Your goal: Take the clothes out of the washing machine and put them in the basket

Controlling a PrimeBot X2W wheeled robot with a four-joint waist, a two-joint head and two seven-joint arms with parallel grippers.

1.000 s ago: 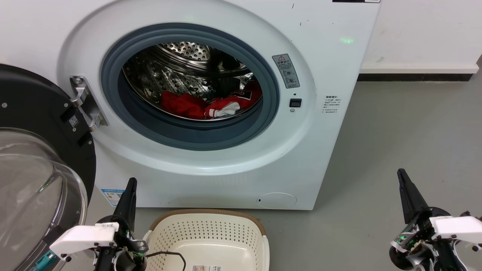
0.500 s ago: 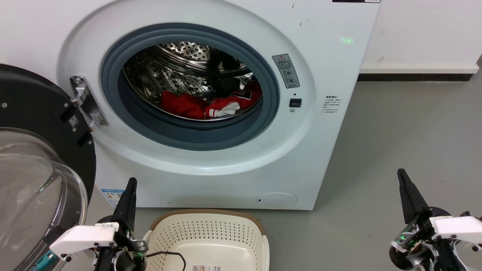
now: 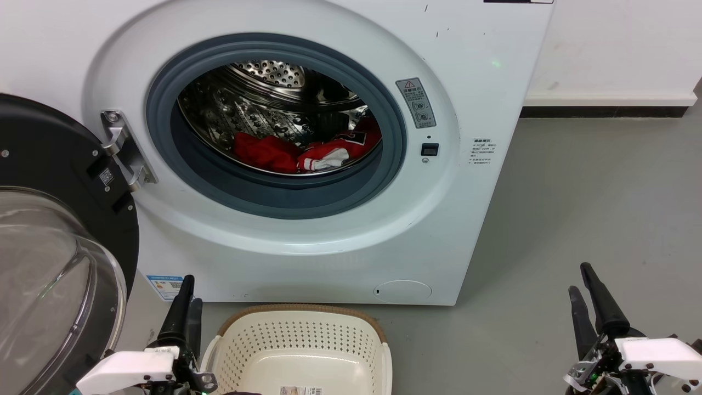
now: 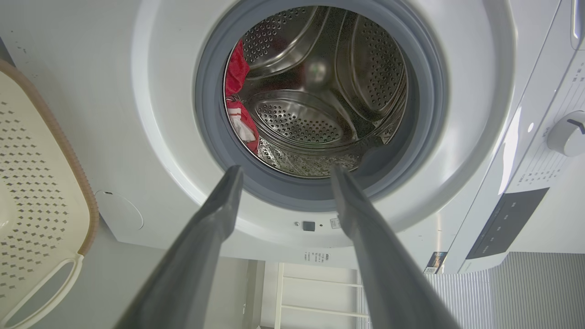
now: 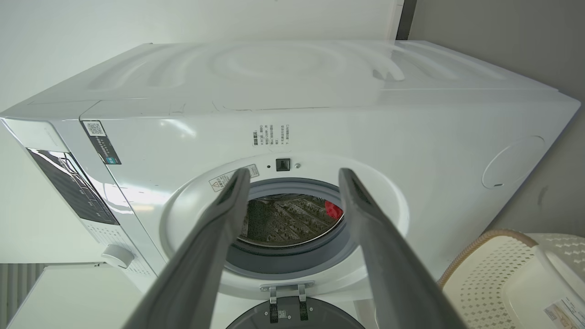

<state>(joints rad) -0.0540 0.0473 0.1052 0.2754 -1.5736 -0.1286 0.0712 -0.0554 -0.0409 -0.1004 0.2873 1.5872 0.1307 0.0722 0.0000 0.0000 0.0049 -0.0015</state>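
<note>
Inside, the steel drum of the washing machine holds the clothes: a red heap with white trim lying at the bottom of the drum, towards its right side, behind the grey rubber ring. The door stands swung wide on the left, its glass bowl facing out. The basket sits on the floor just in front of the machine, below the opening. Its pale bottom shows, with a barcoded sticker on it.

A warning sticker with a red triangle sits on the white surround to the right of the opening, above a small black latch. Further right is a small printed label, and a blue-and-white label sits low on the left. The lettering on all of them is too small to read. A QR code is on the door's black rim. The left wrist view shows a round knob and a dark panel on the machine's front.

The floor is plain grey. Behind it is a white wall with a white skirting board over a dark strip.

The left gripper hangs low beside the basket's left edge and the right gripper is well apart over the floor. Both have their fingers spread and hold nothing.
</note>
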